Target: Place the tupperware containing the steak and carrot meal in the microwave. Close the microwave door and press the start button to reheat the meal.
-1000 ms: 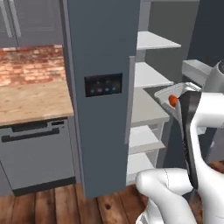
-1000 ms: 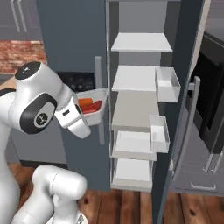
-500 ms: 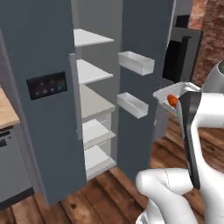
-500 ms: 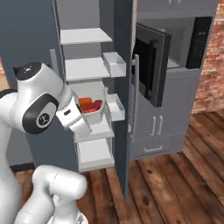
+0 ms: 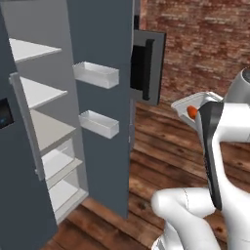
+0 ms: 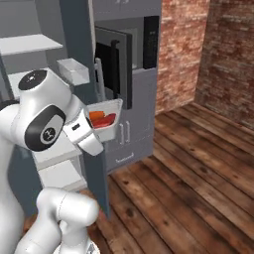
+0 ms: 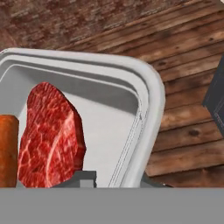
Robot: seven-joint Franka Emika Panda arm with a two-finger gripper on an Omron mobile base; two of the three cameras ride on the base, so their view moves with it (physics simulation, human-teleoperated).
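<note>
Gripper (image 7: 111,181) clamped on the near rim of the tupperware (image 7: 148,109) — steak (image 7: 50,135) and carrot (image 7: 8,151) inside, tray held level in the air — open microwave door (image 6: 115,65) well beyond.

A tall blue-grey fridge (image 5: 29,122) stands open, with white shelves (image 5: 46,129) inside and two clear bins (image 5: 97,75) on its door (image 5: 105,97). Behind is a brick wall (image 5: 195,44); below lies a wooden floor (image 6: 198,183).

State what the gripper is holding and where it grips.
The gripper holds the tupperware by its near rim, with steak and carrot inside.
</note>
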